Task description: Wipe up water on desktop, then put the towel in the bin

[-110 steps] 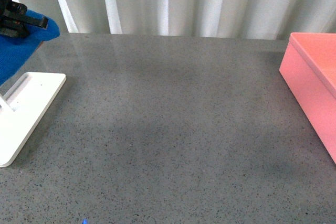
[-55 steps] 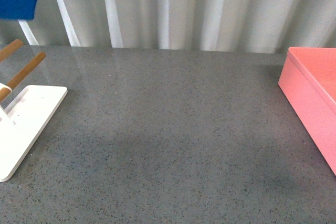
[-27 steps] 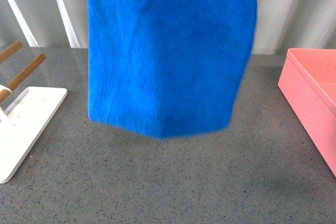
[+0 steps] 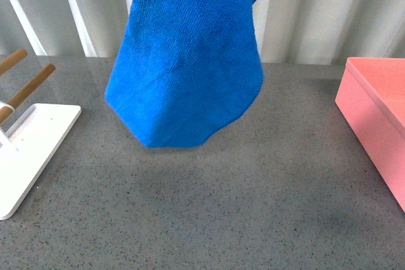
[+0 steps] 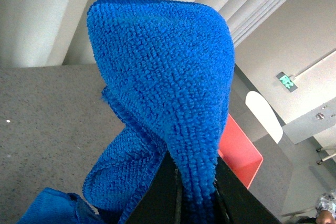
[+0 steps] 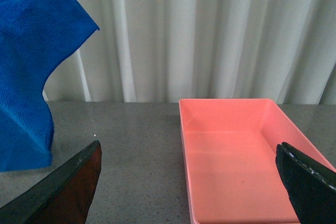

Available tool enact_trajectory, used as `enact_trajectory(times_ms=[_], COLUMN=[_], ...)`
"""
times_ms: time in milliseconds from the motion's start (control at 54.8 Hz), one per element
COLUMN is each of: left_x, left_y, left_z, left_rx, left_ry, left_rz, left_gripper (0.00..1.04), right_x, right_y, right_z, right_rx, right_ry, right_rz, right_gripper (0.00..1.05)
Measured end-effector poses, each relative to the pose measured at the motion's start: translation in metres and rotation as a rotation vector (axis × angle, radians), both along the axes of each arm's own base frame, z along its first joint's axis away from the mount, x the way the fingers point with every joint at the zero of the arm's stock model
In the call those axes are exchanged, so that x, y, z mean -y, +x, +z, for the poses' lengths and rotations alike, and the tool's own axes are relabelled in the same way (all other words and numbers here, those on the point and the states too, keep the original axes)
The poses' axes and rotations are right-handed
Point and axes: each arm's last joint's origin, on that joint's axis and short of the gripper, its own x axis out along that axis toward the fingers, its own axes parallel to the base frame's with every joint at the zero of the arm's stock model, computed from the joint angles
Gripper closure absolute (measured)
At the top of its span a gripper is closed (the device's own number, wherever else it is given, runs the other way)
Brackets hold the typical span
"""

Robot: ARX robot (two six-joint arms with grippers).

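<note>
Front view is showing the towel (image 4: pixel 190 61) hanging in the air over the desktop (image 4: pixel 253 207). Its bottom edge is floating above the grey top, not touching it. Its top is running out of the picture, so this view is not showing what is holding it. The bin (image 4: pixel 373 112) is sitting on the desktop far over on the right, well apart from the towel. A white rack (image 4: pixel 31 150) with wooden rods (image 4: pixel 28 86) is standing on the left side. A pale curtain (image 4: pixel 316 11) is hanging behind it all.

Left wrist view is showing the left gripper (image 5: pixel 195 192) pinching a fold of the towel tight between its dark fingers (image 5: pixel 157 195). The fluffy cloth is puffing up past the fingers, and more of it is drooping down beside them.

Right wrist view is showing the right gripper (image 6: pixel 189 149) with its fingers (image 6: pixel 63 187) spread wide, gripping nothing. It is facing the bin, and the towel is hanging off to one side.
</note>
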Motion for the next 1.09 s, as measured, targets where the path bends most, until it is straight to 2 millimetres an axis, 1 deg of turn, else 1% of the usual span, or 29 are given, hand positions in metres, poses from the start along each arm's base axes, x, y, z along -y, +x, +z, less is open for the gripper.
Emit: enact_trajectory(times_ms=[128, 383, 401, 438, 456, 493, 547, 584, 602, 657, 675, 711, 730, 766, 784, 821, 876, 949, 1003, 1095], left_x=[0.007, 0.016, 0.017, 0.017, 0.017, 0.017, 0.018, 0.018, 0.018, 0.018, 0.018, 0.018, 0.018, 0.019, 0.019, 0.02, 0.021, 0.021, 0.022, 0.024], left_y=[0.003, -0.004, -0.004, -0.005, -0.005, -0.005, -0.006, -0.006, -0.006, -0.006, -0.006, -0.006, -0.006, -0.006, -0.006, -0.006, -0.006, -0.004, -0.004, -0.004], left_z=[-0.011, -0.017, -0.017, -0.019, -0.019, -0.019, -0.019, -0.019, -0.019, -0.019, -0.019, -0.018, -0.018, -0.018, -0.017, -0.016, -0.014, -0.009, -0.004, 0.0], left_rx=[-0.025, -0.031, -0.034, -0.04, -0.042, -0.043, -0.043, -0.044, -0.044, -0.049, -0.051, -0.053, -0.053, -0.055, -0.058, -0.055, -0.053, -0.05, -0.046, -0.05], left_ry=[-0.027, -0.077, -0.077, -0.077, -0.078, -0.078, -0.078, -0.077, -0.077, -0.074, -0.073, -0.072, -0.073, -0.072, -0.072, -0.073, -0.075, -0.085, -0.097, -0.106], left_rz=[-0.012, -0.051, -0.052, -0.05, -0.047, -0.049, -0.052, -0.05, -0.049, -0.04, -0.033, -0.029, -0.026, -0.022, -0.017, -0.017, -0.015, -0.004, 0.001, 0.012], left_gripper=[1.0, 1.0, 1.0, 1.0, 1.0, 1.0, 1.0, 1.0, 1.0, 1.0, 1.0, 1.0, 1.0, 1.0, 1.0, 1.0, 1.0, 1.0, 1.0, 1.0], right_x=[0.0, 0.0, 0.0, 0.001, 0.003, 0.006, 0.01, 0.012, 0.013, 0.015, 0.014, 0.013, 0.013, 0.01, 0.006, -0.003, -0.015, -0.033, -0.053, -0.073], right_y=[0.0, 0.0, 0.0, 0.002, 0.007, 0.017, 0.032, 0.046, 0.051, 0.076, 0.081, 0.099, 0.103, 0.119, 0.128, 0.138, 0.141, 0.138, 0.133, 0.13], right_z=[0.0, 0.0, -0.001, -0.001, 0.0, 0.009, 0.024, 0.037, 0.04, 0.055, 0.056, 0.058, 0.058, 0.052, 0.044, 0.028, 0.012, -0.003, -0.012, -0.026], right_rx=[0.0, 0.0, -0.021, -0.125, -0.162, -0.172, -0.143, -0.114, -0.105, -0.083, -0.082, -0.096, -0.103, -0.142, -0.183, -0.247, -0.303, -0.336, -0.338, -0.302], right_ry=[0.0, 0.0, -0.007, -0.049, -0.062, -0.084, -0.124, -0.16, -0.171, -0.209, -0.214, -0.23, -0.237, -0.245, -0.251, -0.253, -0.263, -0.273, -0.279, -0.291], right_rz=[0.0, 0.001, 0.024, 0.134, 0.194, 0.243, 0.245, 0.242, 0.243, 0.246, 0.25, 0.27, 0.273, 0.286, 0.312, 0.361, 0.411, 0.493, 0.577, 0.616], right_gripper=[0.07, 0.07, 0.07, 0.07, 0.07, 0.07, 0.07, 0.07, 0.07, 0.07, 0.07, 0.07, 0.07, 0.07, 0.07, 0.07, 0.07, 0.07, 0.07, 0.07])
